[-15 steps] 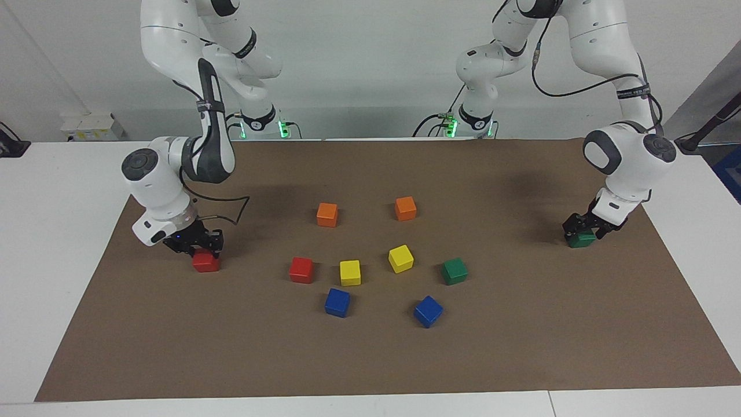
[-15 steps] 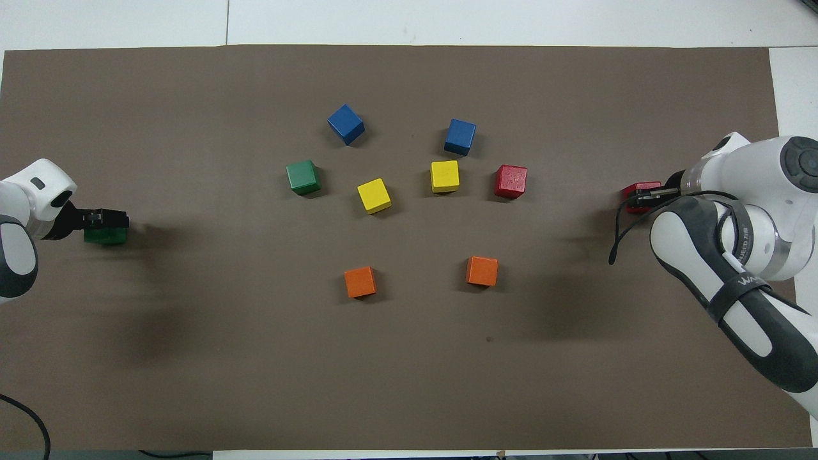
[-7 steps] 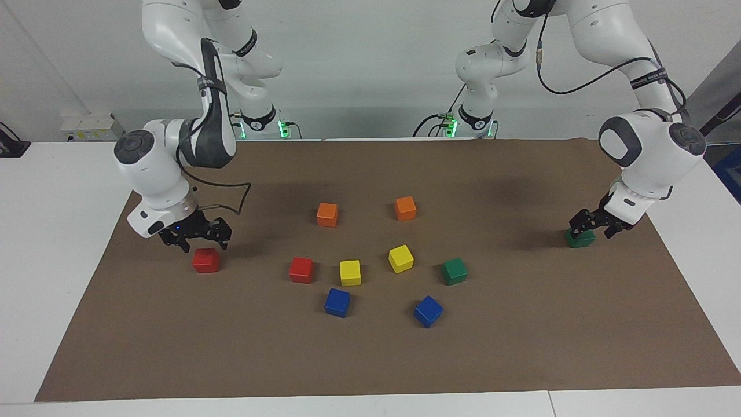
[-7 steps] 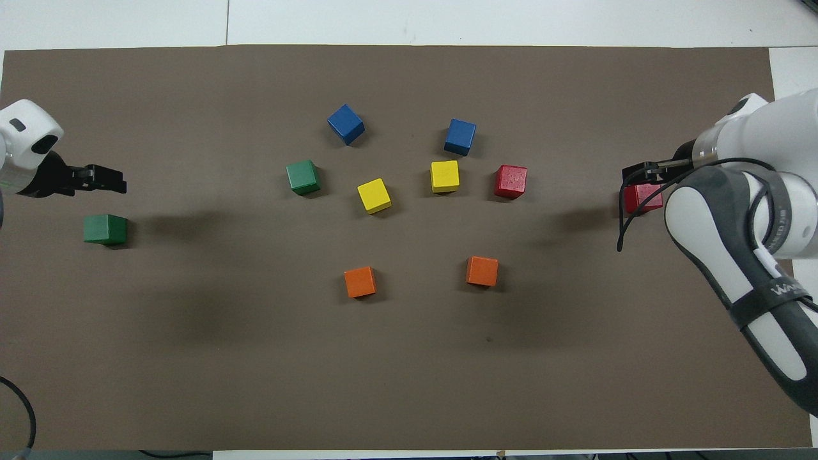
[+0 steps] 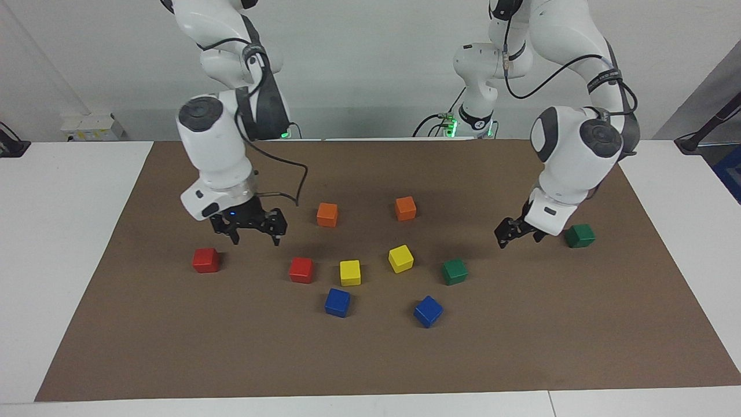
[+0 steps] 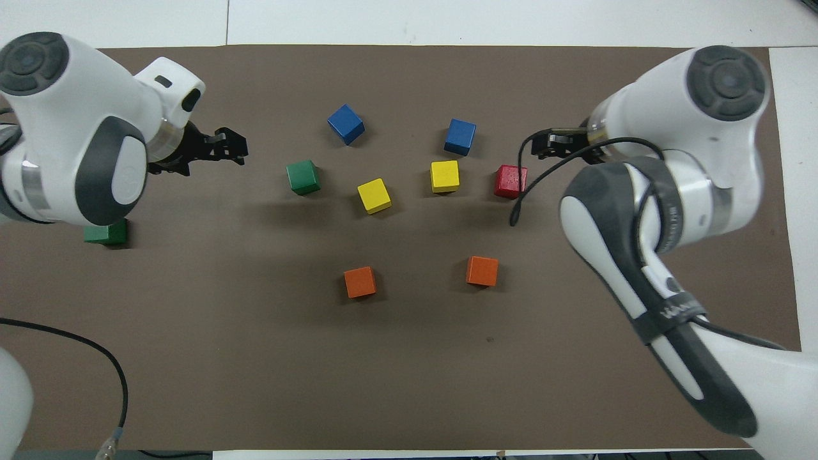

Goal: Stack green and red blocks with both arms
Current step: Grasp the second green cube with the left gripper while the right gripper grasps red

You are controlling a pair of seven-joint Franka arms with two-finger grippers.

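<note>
Two red blocks lie on the mat: one toward the right arm's end (image 5: pixel 205 260), hidden under the arm in the overhead view, and one in the middle cluster (image 5: pixel 301 270) (image 6: pixel 510 181). Two green blocks lie apart: one toward the left arm's end (image 5: pixel 579 236) (image 6: pixel 105 233), one in the cluster (image 5: pixel 454 271) (image 6: pixel 302 177). My right gripper (image 5: pixel 256 238) (image 6: pixel 540 145) is open and empty, raised over the mat between the two red blocks. My left gripper (image 5: pixel 518 238) (image 6: pixel 230 145) is open and empty, raised over the mat between the two green blocks.
Two yellow cubes (image 5: pixel 349 272) (image 5: pixel 400 258) lie between the middle red and green blocks. Two blue cubes (image 5: pixel 337 302) (image 5: pixel 428 311) lie farther from the robots, two orange cubes (image 5: pixel 327 214) (image 5: pixel 405 208) nearer. All rest on a brown mat (image 5: pixel 370 359).
Both grippers let go of their blocks, rose and swung in toward the middle cluster. The outer red and green blocks stay where they were set down.
</note>
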